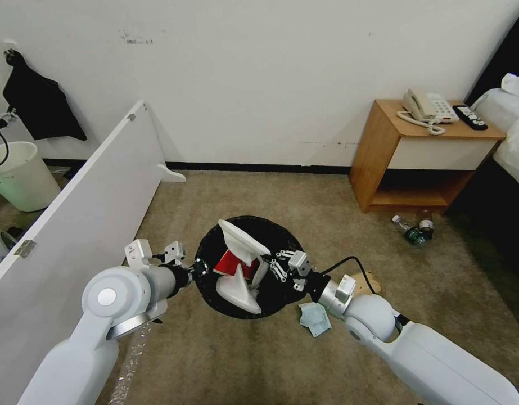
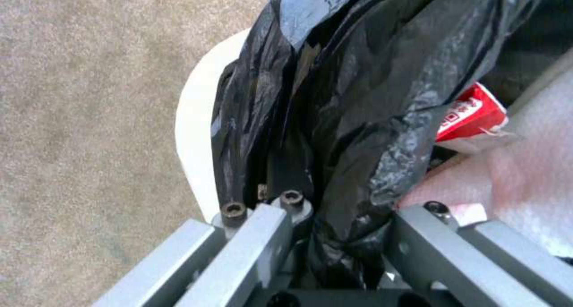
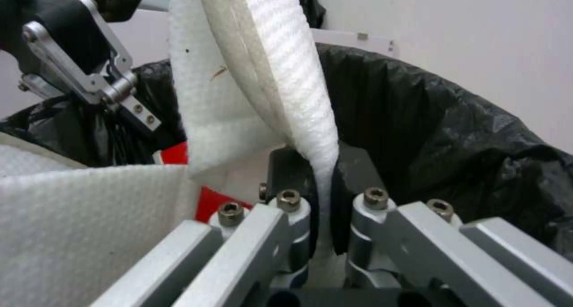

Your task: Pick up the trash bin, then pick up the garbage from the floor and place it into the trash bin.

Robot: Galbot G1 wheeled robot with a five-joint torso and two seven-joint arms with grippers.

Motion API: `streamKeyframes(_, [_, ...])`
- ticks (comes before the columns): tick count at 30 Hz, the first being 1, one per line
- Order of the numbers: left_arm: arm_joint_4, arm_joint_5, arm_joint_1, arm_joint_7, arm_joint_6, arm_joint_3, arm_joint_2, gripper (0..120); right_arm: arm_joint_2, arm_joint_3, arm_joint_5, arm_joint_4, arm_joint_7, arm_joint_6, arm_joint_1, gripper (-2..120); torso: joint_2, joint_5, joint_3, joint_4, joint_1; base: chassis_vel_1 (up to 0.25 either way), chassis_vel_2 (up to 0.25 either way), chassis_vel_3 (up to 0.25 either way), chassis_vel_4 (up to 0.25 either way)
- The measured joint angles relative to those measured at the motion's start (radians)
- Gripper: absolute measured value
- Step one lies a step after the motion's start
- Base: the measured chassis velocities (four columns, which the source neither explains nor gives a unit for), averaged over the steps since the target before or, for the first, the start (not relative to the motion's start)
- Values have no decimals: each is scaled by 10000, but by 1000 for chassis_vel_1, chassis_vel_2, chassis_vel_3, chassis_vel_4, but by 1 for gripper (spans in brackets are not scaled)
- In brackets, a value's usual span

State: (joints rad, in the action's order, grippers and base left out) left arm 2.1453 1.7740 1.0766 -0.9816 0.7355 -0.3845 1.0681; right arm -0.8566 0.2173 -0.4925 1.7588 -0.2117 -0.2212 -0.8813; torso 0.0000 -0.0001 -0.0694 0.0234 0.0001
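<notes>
The trash bin (image 1: 281, 247), round and lined with a black bag, is in the middle of the head view. My left gripper (image 1: 201, 269) is shut on its left rim, pinching bag and white wall (image 2: 191, 132) between its fingers (image 2: 268, 226). My right gripper (image 1: 274, 270) reaches over the right rim and is shut on the thin edge of a white slipper (image 3: 268, 52) that stands upright inside the bin. A second slipper (image 1: 237, 291) and a red packet (image 1: 230, 263) lie in the bin. A light-blue cloth (image 1: 314, 319) and a brown cardboard piece (image 1: 370, 279) lie on the carpet by my right arm.
Two plastic bottles (image 1: 415, 229) lie on the carpet by the wooden nightstand (image 1: 383, 169), which carries a phone and a remote. A white door panel (image 1: 79, 208) stands along the left, with a pale bucket (image 1: 20, 177) behind it. A bed edge is at far right.
</notes>
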Motion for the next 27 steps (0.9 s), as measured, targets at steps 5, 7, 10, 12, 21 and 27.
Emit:
streamKeyframes(5, [-12,34,-2,0,-3,-21,-3,0,-14,0,-3,-18,-21,0,-18,12,0,0,0,0,0,0,0,0,0])
streamKeyframes(7, [-23,58,-13,0,-3,-21,0,0,-3,-5,0,-23,-28,0,-38,19,0,0,0,0,-1,0,0,0,0])
streamKeyframes(10, [-32,67,-28,0,-3,-16,18,0,20,-43,5,-22,-36,-3,-74,30,0,1,0,0,-1,0,0,0,0])
streamKeyframes(12, [-34,68,-27,0,-3,-12,31,0,45,-63,6,0,-40,-5,-86,36,0,0,0,1,-1,0,0,0,0])
streamKeyframes(21, [-135,-221,11,223,1,20,37,0,256,-238,0,310,-64,-3,-146,71,0,1,0,1,-1,0,0,0,0])
streamKeyframes(27, [-236,-551,-1,283,2,42,44,0,426,-379,-38,411,-71,-2,-213,95,0,2,0,2,0,0,0,0,0])
